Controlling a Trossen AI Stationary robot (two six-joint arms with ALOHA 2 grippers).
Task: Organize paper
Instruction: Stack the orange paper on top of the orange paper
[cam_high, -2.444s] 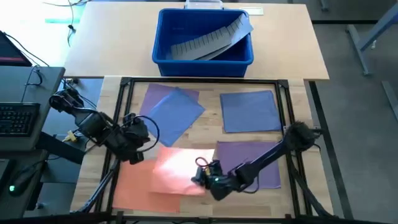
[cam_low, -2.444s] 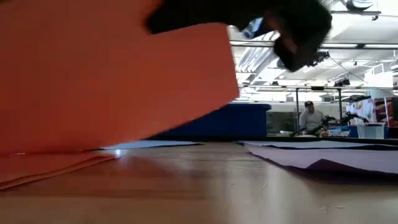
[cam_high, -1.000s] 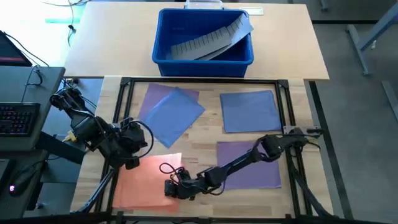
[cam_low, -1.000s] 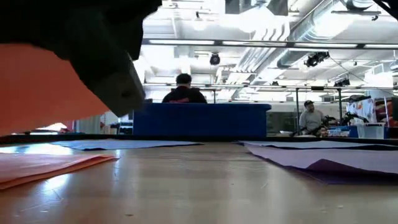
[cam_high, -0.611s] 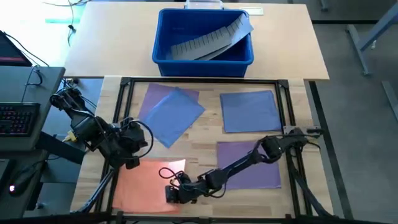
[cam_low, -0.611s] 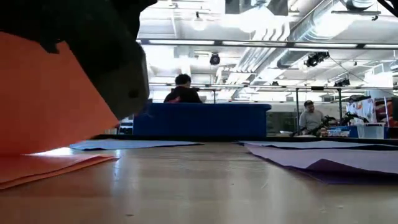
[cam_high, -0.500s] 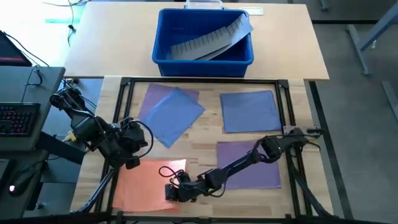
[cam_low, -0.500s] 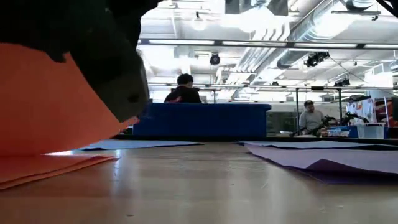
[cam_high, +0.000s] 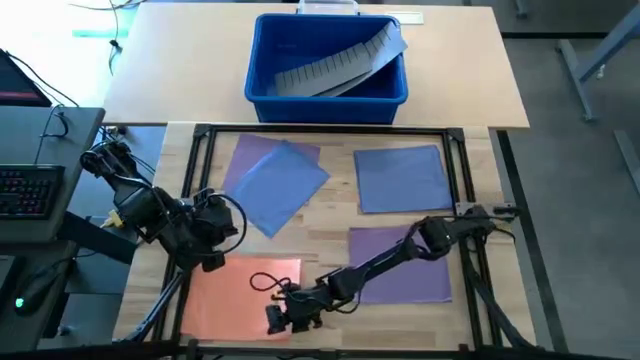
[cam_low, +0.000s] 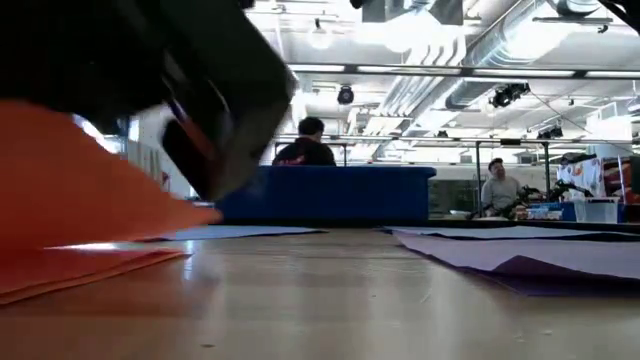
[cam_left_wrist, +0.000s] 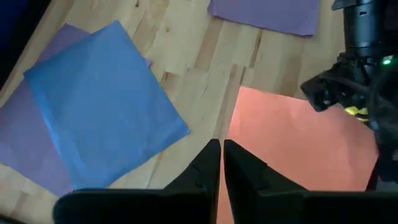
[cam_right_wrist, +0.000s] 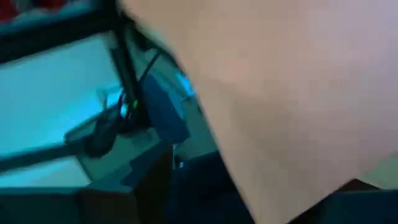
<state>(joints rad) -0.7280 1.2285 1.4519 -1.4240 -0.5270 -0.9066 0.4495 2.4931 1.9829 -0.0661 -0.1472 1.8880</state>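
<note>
The right gripper sits low over the orange paper at the table's front left; its finger state cannot be determined. The left gripper, fingers pressed together, hovers at that sheet's rear edge.

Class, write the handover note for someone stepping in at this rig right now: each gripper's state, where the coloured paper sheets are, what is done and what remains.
Right gripper: low over the orange paper sheets at the table's near left; whether it grips one cannot be told.
Left gripper: shut, empty, hanging above the far edge of the orange sheets.
Other paper: a blue sheet lying askew on a purple sheet far left; a lone blue sheet far right; a purple sheet near right under the right arm.
Done: the orange sheets lie together in one place.
Left: blue and purple sheets are still spread out unsorted.
</note>
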